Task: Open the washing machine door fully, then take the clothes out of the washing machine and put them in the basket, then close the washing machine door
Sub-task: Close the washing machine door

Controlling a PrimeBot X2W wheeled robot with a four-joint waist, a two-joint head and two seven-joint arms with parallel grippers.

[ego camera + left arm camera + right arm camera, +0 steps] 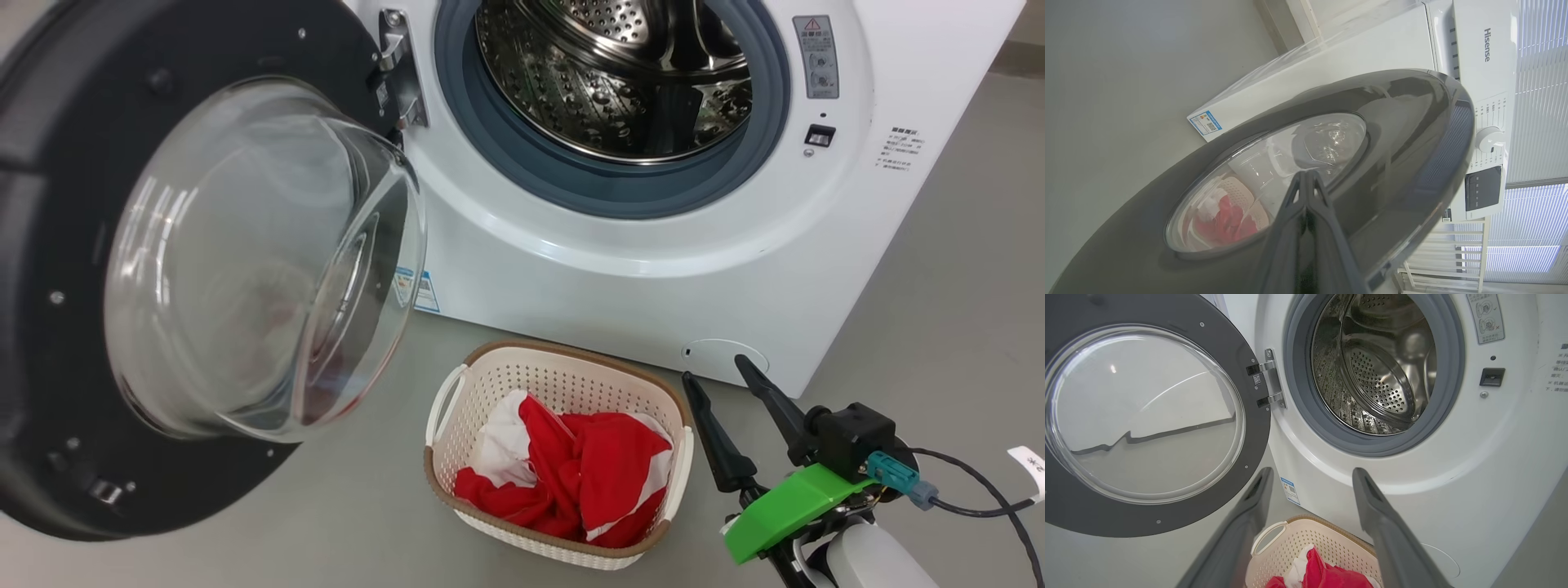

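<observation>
The washing machine [620,278] stands with its door [49,204] swung wide to the left, glass bowl facing me. Its steel drum [612,73] shows no fabric inside. The red and white clothes [596,474] lie in the cream basket [522,384] on the floor before the machine. My right gripper [714,369] is open and empty, just right of the basket. In the right wrist view that gripper [1312,473] hangs above the basket [1298,539] and clothes [1331,573], pointing at the drum [1380,375]. My left gripper [1306,175] is shut, empty, tips at the door's [1404,134] outer face.
Grey floor surrounds the machine and basket. A black cable [971,490] trails from my right wrist. In the left wrist view the control panel with a white dial [1488,139] and window blinds [1539,122] lie behind the door.
</observation>
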